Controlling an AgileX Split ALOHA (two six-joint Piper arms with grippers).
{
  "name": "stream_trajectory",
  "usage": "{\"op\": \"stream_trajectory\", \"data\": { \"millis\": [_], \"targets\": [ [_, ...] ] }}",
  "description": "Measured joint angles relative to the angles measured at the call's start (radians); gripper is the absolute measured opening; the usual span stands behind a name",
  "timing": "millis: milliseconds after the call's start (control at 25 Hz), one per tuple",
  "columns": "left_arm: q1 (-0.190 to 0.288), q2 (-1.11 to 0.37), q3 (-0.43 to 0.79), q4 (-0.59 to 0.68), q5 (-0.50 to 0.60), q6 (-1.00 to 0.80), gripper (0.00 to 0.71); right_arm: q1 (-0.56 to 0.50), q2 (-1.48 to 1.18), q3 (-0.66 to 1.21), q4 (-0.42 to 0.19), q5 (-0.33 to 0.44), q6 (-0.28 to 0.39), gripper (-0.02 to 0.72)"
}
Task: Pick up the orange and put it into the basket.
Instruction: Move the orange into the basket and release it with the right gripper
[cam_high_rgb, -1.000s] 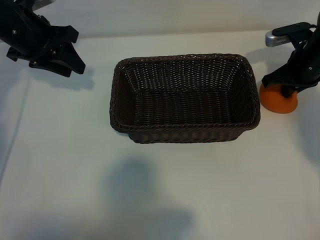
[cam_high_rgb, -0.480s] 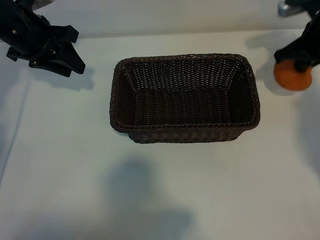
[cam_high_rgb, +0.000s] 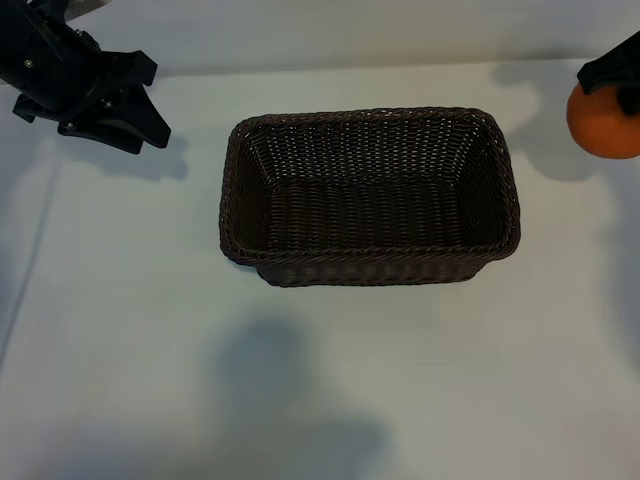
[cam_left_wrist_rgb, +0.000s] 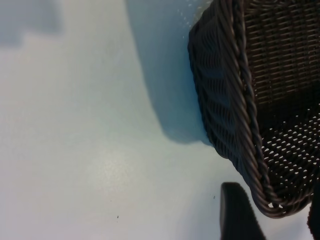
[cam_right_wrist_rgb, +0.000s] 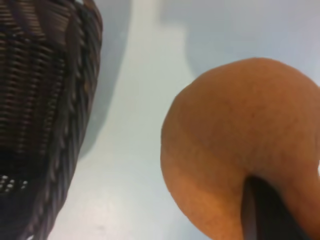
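The orange hangs clear of the table at the far right edge of the exterior view, to the right of the basket. My right gripper is shut on it, and most of that arm is cut off by the picture's edge. In the right wrist view the orange fills much of the right half, one dark finger pressed against it and the basket's wall beside it. The dark brown wicker basket stands mid-table with nothing inside. My left gripper is parked at the back left, open and holding nothing.
The white table stretches in front of the basket, with soft shadows on it. In the left wrist view, one corner of the basket and a dark fingertip show above bare table.
The right gripper has raised the orange off the table beside the basket's right end. It now sits higher and farther right in the exterior view. The left arm has not moved.
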Motion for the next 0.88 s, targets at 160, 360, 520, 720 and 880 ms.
{"op": "stream_trajectory", "data": {
  "millis": [160, 360, 520, 720, 880],
  "targets": [
    [0.000, 0.000, 0.000, 0.000, 0.000, 0.000, 0.398, 0.000, -0.016, 0.000, 0.074, 0.007, -0.004, 0.092],
    [0.000, 0.000, 0.000, 0.000, 0.000, 0.000, 0.398, 0.042, -0.018, 0.000, 0.168, 0.008, -0.027, 0.092],
    [0.000, 0.000, 0.000, 0.000, 0.000, 0.000, 0.398, 0.124, -0.018, 0.000, 0.187, 0.008, -0.028, 0.092],
    [0.000, 0.000, 0.000, 0.000, 0.000, 0.000, 0.398, 0.219, -0.018, -0.016, 0.233, -0.005, -0.027, 0.092],
    [0.000, 0.000, 0.000, 0.000, 0.000, 0.000, 0.398, 0.291, -0.018, -0.063, 0.254, -0.053, -0.008, 0.090]
  ]
}}
